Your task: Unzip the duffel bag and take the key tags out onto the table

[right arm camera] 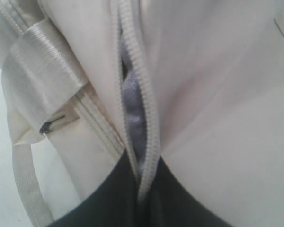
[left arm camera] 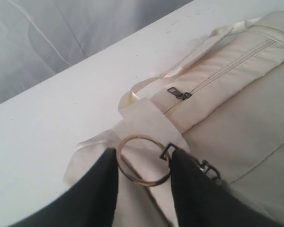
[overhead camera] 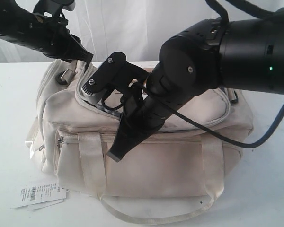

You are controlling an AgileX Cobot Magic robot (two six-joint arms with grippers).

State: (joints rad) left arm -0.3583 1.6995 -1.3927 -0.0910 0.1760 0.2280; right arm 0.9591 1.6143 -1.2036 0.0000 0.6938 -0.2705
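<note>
On the wide white table [overhead camera: 9, 94], the large cream fabric duffel bag [overhead camera: 156, 165] could drag, or its curved top zipper [right arm camera: 149, 118] could snag the grey lining [right arm camera: 132, 113], if the grip slips. The right gripper [right arm camera: 143, 194] pinches that zipper, jaws nearly shut. Farther back, the left gripper [left arm camera: 143, 158] clamps the round metal strap ring [left arm camera: 138, 137], half-spread. No key tags show.

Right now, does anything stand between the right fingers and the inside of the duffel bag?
Yes: the top zipper is parted only to a narrow slit over grey lining. The right fingers are shut on it; no key tags show.
</note>
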